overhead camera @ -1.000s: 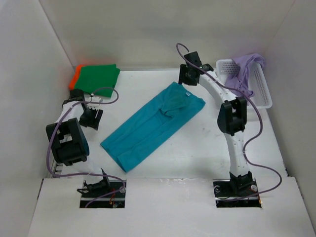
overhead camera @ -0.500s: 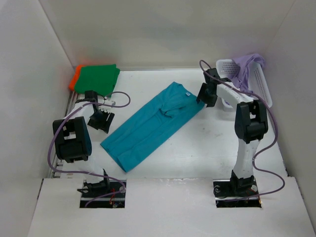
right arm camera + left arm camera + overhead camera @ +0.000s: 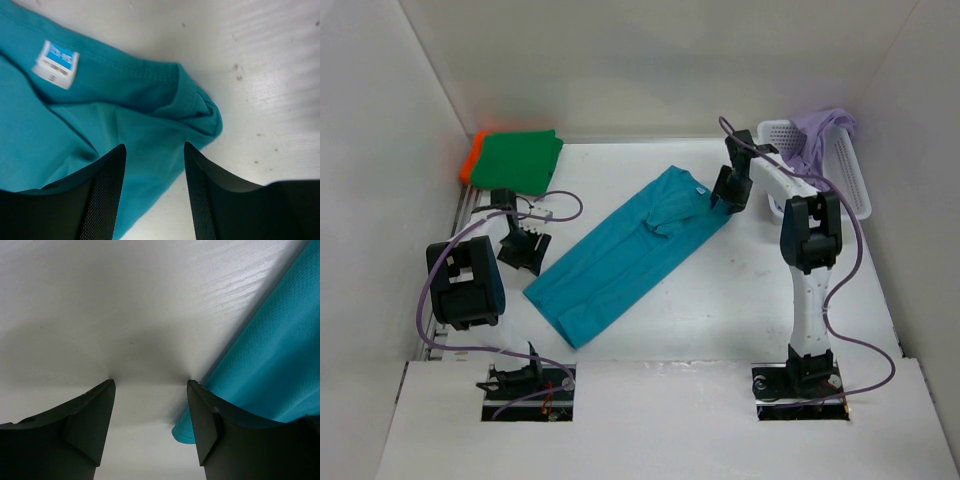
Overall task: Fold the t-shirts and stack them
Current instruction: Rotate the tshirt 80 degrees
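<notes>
Teal shirt [image 3: 620,260] lies in the middle of a white table [image 3: 710,310]. It is folded into a long strip that runs on a slant, from near the left arm up to the far right. Its collar end points to the far right.

Two more shirts sit folded in the far left corner. The green shirt [image 3: 520,157] lies on top of the orange shirt [image 3: 470,165], which shows only as a thin edge at the left. At the far right a white mesh basket [image 3: 852,190] stands against the wall. The lavender shirt [image 3: 820,128] is draped loosely over its far rim.

The left gripper [image 3: 151,385] is low over the table, just beside the strip's near left corner. Its jaws stand apart and hold nothing, with bare table between them. In the left wrist view the teal corner peeks out just inside one finger [image 3: 205,425]. Whether finger and cloth touch cannot be told.

The right gripper [image 3: 154,147] is at the collar end of the teal shirt. Its jaws are also apart and grip nothing. Through the gap the right wrist view shows smooth teal cloth, and the bunched corner of the fold lies just beyond the fingertips. A small white and blue label [image 3: 56,64] sits inside the collar, off to the left of the fingers. Whether the fingers touch the cloth cannot be told.
</notes>
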You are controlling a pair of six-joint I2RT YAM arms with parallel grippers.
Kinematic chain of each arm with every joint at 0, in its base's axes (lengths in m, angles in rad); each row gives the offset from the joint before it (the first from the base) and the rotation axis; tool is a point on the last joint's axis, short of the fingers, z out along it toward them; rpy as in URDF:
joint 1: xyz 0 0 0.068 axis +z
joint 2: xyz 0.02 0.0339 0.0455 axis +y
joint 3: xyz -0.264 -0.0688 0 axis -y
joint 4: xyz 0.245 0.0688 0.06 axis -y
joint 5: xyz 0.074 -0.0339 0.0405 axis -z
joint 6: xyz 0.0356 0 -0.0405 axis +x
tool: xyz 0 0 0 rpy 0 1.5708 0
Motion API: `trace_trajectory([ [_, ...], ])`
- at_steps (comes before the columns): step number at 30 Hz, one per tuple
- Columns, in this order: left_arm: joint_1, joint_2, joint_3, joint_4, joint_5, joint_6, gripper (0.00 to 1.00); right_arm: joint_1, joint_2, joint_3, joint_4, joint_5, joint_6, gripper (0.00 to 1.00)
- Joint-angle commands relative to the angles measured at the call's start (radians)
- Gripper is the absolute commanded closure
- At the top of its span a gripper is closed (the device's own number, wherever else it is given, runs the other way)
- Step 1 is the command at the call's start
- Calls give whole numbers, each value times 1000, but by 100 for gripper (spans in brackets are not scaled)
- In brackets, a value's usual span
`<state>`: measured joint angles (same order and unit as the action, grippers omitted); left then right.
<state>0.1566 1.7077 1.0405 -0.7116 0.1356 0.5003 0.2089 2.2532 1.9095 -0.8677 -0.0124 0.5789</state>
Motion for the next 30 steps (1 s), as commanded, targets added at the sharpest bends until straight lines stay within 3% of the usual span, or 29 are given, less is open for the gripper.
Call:
trace_trajectory([
  [1, 1, -31, -7, 17, 29, -9, 43, -7, -4, 22, -97, 9, -24, 45],
  [7, -1, -19, 4, 23, 36, 0, 43, -7, -20, -1, -128, 107, -50, 44],
  [13, -9, -14, -3, 27, 65, -9, 43, -21, 68, 158, -214, 118, -40, 44],
  [15, -10, -20, -10, 26, 81, -12, 43, -24, 86, 187, -238, 115, -37, 52],
  [19, -19, -22, -33, 21, 134, -17, 43, -26, 83, 181, -231, 112, -34, 90],
  [21, -30, -22, -46, 15, 153, -14, 44, -30, 80, 177, -228, 108, -27, 95],
  [23, -41, -23, -57, 15, 159, -12, 44, -32, 66, 155, -209, 100, -16, 91],
  [28, -45, -49, -56, 5, 160, -26, 44, -18, -119, -13, 27, 84, 47, 57],
  [30, -39, -72, -54, -2, 160, -42, 43, -16, -196, -81, 125, 106, 93, 51],
])
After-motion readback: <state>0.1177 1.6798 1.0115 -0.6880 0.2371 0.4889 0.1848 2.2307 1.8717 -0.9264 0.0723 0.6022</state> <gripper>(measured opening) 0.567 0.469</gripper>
